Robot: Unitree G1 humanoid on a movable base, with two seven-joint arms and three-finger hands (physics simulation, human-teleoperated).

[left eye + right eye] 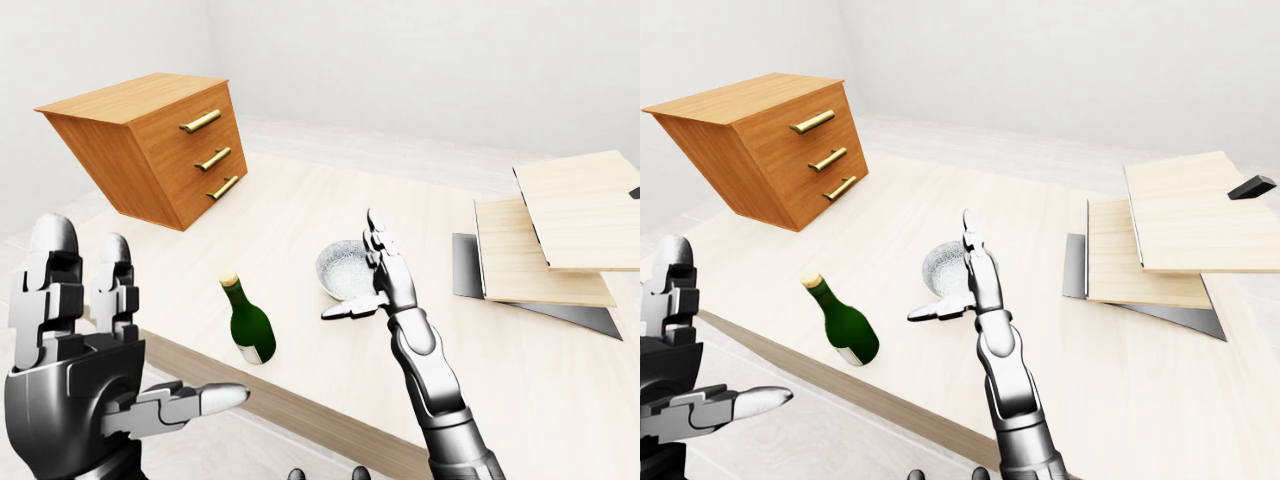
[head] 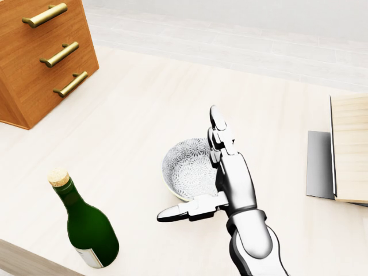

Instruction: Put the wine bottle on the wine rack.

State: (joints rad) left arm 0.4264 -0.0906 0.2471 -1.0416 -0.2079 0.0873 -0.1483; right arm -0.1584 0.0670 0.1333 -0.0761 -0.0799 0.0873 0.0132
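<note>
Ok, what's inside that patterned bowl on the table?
The patterned bowl looks empty: only its printed inner surface shows. The right hand hangs over its right side and hides that part of the rim and interior, so I cannot see there.

Wine bottle (image 2: 86,224): dark green glass, cork stopper in neck, pale label low on body. Stands upright on light wooden table (image 2: 144,109), near table edge, at lower left of head view. No hand touches it.

Wine rack (image 1: 560,230): stacked pale wooden boards on dark base, at right side of table, well apart from bottle.
</note>
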